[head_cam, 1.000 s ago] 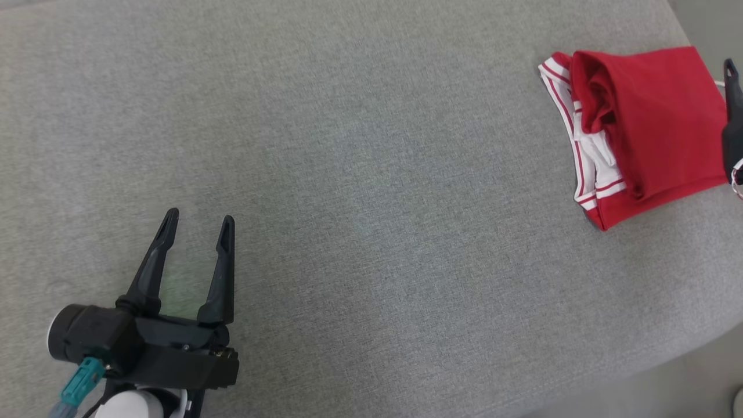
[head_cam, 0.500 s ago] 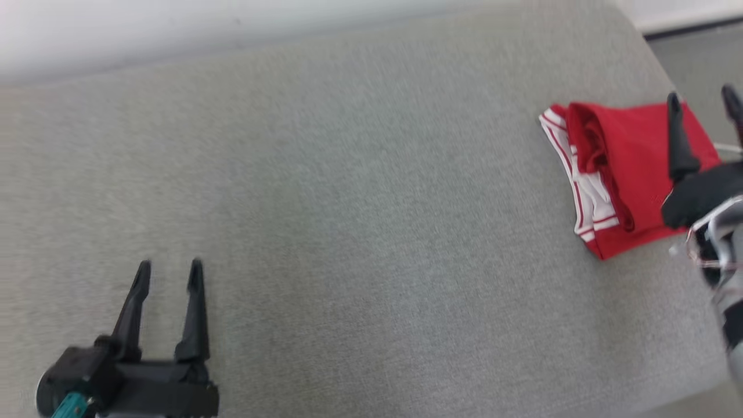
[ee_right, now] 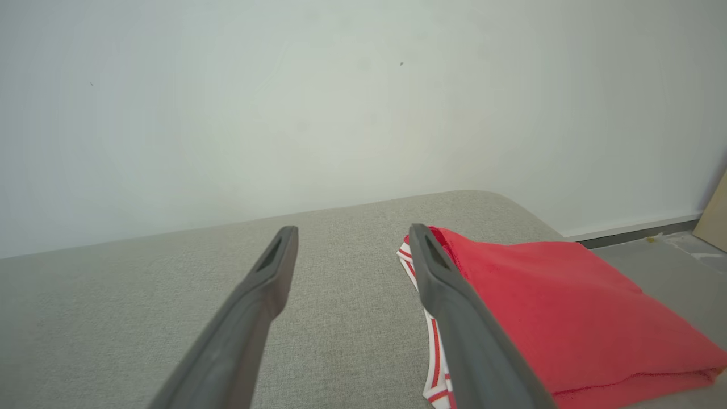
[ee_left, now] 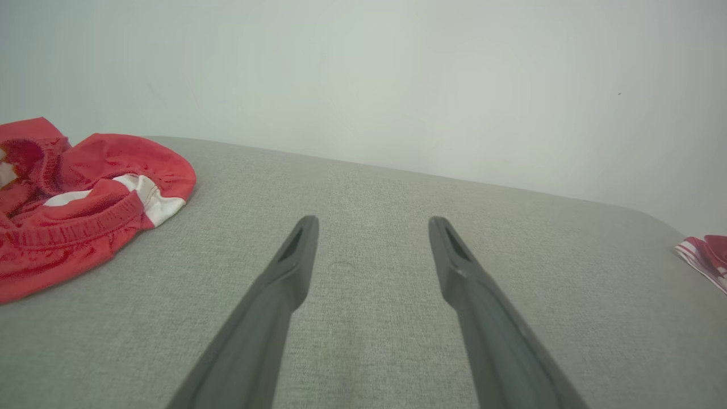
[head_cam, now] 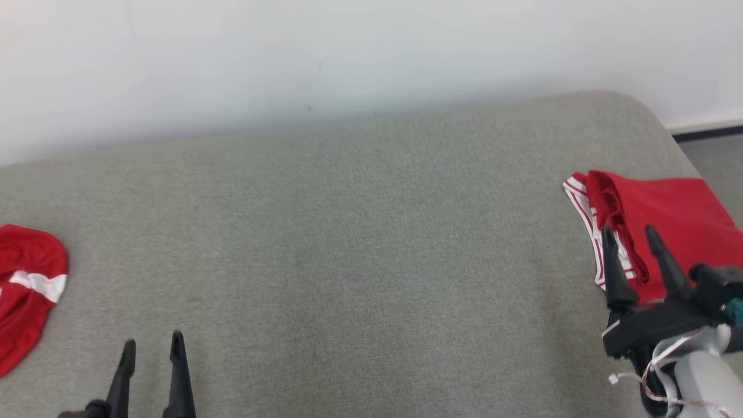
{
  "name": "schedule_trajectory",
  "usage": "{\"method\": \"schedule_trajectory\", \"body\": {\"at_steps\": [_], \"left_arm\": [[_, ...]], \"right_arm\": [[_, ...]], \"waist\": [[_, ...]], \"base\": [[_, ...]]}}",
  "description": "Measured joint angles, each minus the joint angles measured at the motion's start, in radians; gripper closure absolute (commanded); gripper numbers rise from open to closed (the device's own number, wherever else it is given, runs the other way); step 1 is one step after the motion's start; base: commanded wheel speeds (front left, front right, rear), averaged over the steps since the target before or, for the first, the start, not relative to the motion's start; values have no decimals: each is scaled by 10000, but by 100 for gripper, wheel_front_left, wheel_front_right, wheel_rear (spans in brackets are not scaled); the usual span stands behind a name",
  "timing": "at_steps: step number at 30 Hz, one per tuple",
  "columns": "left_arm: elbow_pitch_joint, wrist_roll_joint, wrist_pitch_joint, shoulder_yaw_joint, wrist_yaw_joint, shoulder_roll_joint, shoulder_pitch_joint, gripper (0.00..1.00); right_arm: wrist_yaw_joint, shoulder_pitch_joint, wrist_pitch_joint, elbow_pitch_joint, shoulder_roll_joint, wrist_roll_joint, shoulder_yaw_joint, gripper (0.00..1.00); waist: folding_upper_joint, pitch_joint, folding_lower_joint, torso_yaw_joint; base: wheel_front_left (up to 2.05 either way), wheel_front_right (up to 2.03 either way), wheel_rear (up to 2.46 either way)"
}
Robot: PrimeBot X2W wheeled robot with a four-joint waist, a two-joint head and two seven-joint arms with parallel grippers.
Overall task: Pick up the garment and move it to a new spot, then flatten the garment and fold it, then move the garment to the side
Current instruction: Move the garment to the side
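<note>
Folded red garment (head_cam: 679, 226) lies flat at the frame's right edge on the grey fabric worktop (head_cam: 371, 244). It is roughly square, its white-and-red striped edge facing left. Right jaws and left jaws gape wide, empty. A crumpled red garment (head_cam: 26, 290) sits far left.

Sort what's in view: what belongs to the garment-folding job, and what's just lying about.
Belongs to the job:
- folded red garment, at the right end of the grey cushion
- right gripper, open, close by it
- left gripper, open, empty

Just lying about:
- crumpled red garment, at the cushion's left end, untouched
- white wall behind
</note>
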Motion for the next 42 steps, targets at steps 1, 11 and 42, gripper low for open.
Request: {"method": "schedule_trajectory", "body": {"at_steps": [1,11,42], "left_arm": [[-2,-46,0,-19,21,-2,144,0],[163,-48,0,-150,343,-12,797,0],[1034,213,0,-8,-136,-12,144,0]], "right_arm": [[0,198,10,-105,54,15,12,0],[0,1288,-21,-428,633,-192,205,0],[0,2118,-176,-52,1114,-742,769,0]], "waist": [[0,-115,0,57],[-1,-828,0,506],[1,-1230,3,792]], "base": [[0,0,0],[0,0,0],[0,0,0]]}}
